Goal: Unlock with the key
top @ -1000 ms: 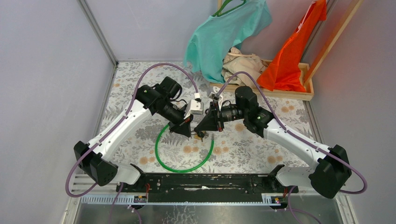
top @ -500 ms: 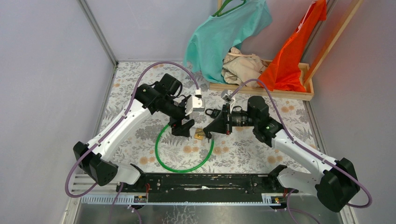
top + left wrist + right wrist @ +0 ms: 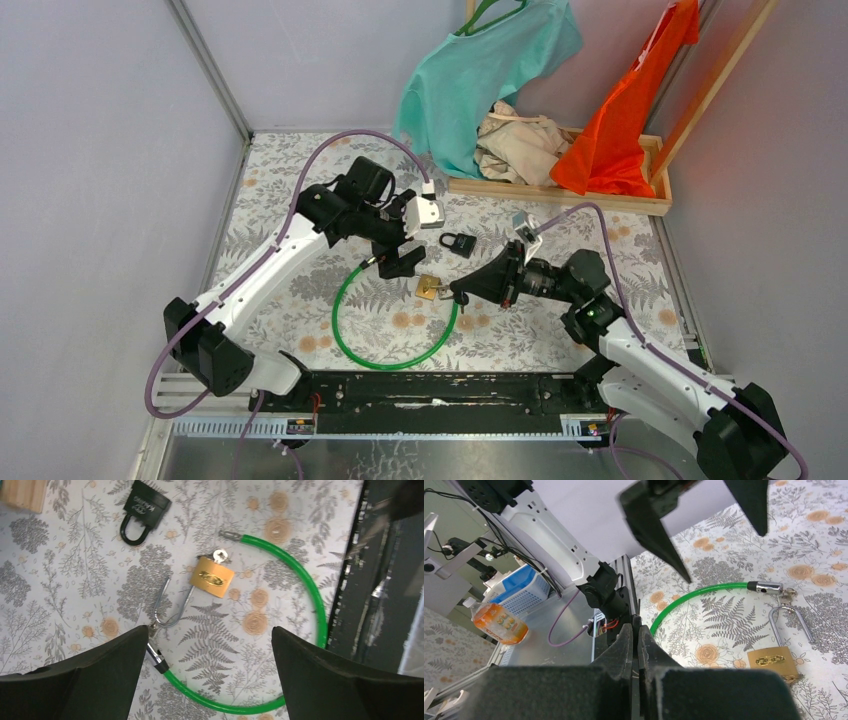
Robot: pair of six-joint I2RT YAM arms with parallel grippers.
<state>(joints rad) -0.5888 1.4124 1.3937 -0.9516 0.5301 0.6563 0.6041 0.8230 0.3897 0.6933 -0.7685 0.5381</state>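
Brass padlock (image 3: 212, 578) lies flat on the floral table (image 3: 262, 170), inside the far-right part of the green cable (image 3: 300, 580) loop. Its shackle (image 3: 170, 605) is swung open, curved end beside the cable's metal end fitting (image 3: 157, 657); cannot tell if it is hooked through. Silver key (image 3: 220, 555) sits at the base of the padlock body, touching it. Second lock, a black padlock (image 3: 141, 510), closed, lies apart from the brass one toward the far side.

Containers: wooden tray (image 3: 560, 198) at the far right of the table. Beige cloth (image 3: 515, 140) is bunched inside it; a teal shirt (image 3: 480, 70) and an orange cloth (image 3: 625, 110) hang down into it.

Left gripper (image 3: 210, 630): jaws spread wide, nothing between them, hanging above the padlock and shackle, touching neither.

Right gripper (image 3: 455, 296): fingers (image 3: 626, 635) pressed together; a small dark thing is visible between them in the wrist view. From above, the tip is high over the table and looks just beside the brass padlock on its right. It touches neither the lock nor the key on the table.
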